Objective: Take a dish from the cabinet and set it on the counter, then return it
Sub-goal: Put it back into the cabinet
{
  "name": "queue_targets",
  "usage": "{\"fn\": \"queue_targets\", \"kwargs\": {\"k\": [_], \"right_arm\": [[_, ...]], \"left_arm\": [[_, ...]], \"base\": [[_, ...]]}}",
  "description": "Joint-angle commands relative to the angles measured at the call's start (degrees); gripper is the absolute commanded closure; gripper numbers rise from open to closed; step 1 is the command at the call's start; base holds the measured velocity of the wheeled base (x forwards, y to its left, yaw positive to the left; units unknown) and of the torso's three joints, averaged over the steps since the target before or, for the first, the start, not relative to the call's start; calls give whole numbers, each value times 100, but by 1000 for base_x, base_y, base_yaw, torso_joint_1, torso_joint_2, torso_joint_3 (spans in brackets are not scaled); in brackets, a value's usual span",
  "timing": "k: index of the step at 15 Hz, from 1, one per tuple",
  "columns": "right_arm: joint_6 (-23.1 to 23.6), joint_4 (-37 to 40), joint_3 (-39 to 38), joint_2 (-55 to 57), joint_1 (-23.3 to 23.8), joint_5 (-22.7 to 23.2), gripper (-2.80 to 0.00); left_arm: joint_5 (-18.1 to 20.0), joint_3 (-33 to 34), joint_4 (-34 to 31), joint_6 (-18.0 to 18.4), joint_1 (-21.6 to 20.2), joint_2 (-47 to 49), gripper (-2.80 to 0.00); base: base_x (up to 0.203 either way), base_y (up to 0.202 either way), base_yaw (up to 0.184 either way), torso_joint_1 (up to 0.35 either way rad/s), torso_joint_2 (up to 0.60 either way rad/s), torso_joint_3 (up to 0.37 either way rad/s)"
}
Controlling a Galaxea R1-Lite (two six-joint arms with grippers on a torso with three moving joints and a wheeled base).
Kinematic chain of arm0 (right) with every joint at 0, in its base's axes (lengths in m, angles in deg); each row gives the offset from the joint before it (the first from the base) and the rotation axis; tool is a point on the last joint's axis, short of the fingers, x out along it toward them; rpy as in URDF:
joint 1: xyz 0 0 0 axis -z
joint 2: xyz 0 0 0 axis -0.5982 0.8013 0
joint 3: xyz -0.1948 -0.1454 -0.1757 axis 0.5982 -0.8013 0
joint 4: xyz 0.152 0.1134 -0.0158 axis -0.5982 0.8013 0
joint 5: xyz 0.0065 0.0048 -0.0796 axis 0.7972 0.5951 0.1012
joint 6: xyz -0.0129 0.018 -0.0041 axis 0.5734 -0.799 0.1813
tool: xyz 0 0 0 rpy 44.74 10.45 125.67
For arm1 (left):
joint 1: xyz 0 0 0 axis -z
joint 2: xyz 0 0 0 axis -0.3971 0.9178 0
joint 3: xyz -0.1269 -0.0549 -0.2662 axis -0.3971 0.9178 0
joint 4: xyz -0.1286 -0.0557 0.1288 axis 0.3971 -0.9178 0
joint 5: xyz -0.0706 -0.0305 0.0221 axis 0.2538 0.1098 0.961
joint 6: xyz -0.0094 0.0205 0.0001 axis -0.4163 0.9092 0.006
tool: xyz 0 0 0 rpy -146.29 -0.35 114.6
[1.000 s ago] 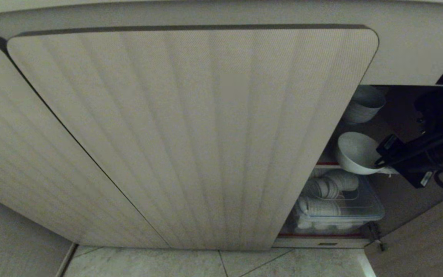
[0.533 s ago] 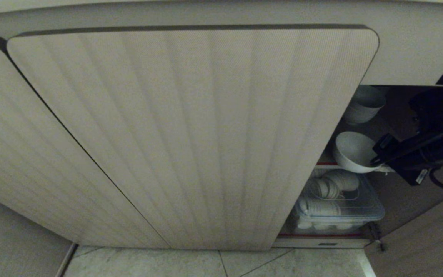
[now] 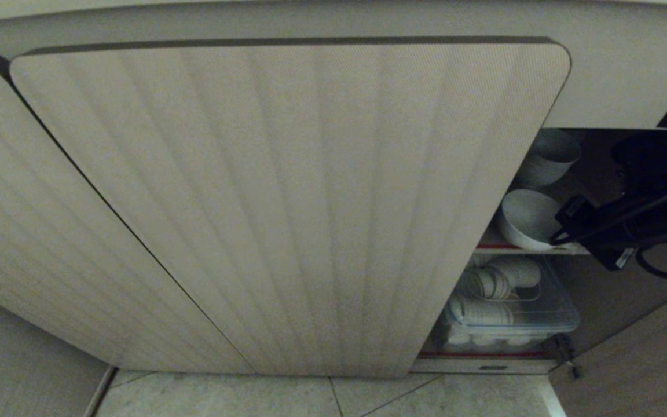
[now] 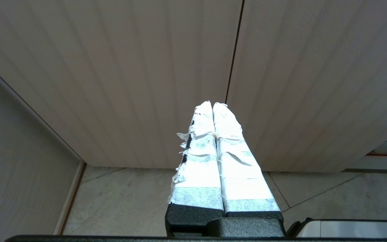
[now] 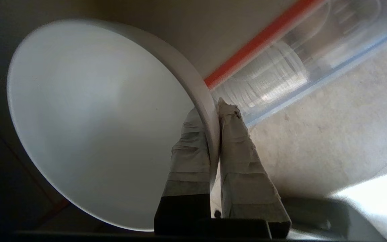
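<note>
**Bowl pinched by the rim, hovering right at the shelf's front edge**

So here's the situation; the right hand (image 5: pixel 213 111) is clamped on the rim of the dish (image 3: pixel 523 219), one taped finger inside the wall and one outside, which makes sense because a thin rim is the only thing a narrow pincer can bite on a round bowl; the gap between the fingers is just the thickness of the ceramic.

In the head view the dish sits over the upper shelf (image 3: pixel 516 248) of the cabinet (image 3: pixel 287 191), right at the shelf's red front edge and close to its left end, next to the edge of the ribbed door; I can't tell if the foot is touching the shelf or just above it; it looks a bit tilted, probably since all the hold is on one side.

Another white bowl (image 3: pixel 550 155) sits deeper toward the back of that shelf, just behind the held one; below, on the lower shelf, a clear plastic bin (image 3: pixel 548 315) holds stacked white dishes.

Whether this is the taking-out or the putting-back I honestly can't say from here; either way my guess is the risk is the rim slipping in that one-sided pinch.

The left hand (image 4: pixel 212 105) is parked with its taped fingers pressed together, holding nothing, pointing at the closed doors above the floor (image 4: pixel 129 201).
</note>
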Motion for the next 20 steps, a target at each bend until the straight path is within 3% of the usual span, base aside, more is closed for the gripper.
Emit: {"fn": "queue_targets", "kwargs": {"k": [1,10,20], "right_arm": [[-19,-63,11,110,1,5,0],[-19,-591,250,517,1,-329,0],[-37,-608,467,793,-91,-558,0]], "left_arm": [[2,0,2,-3,0,-2,0],[2,0,2,-3,0,-2,0],[2,0,2,-3,0,-2,0]], "base": [[0,0,0,0,0,0],[0,0,0,0,0,0],[0,0,0,0,0,0]]}}
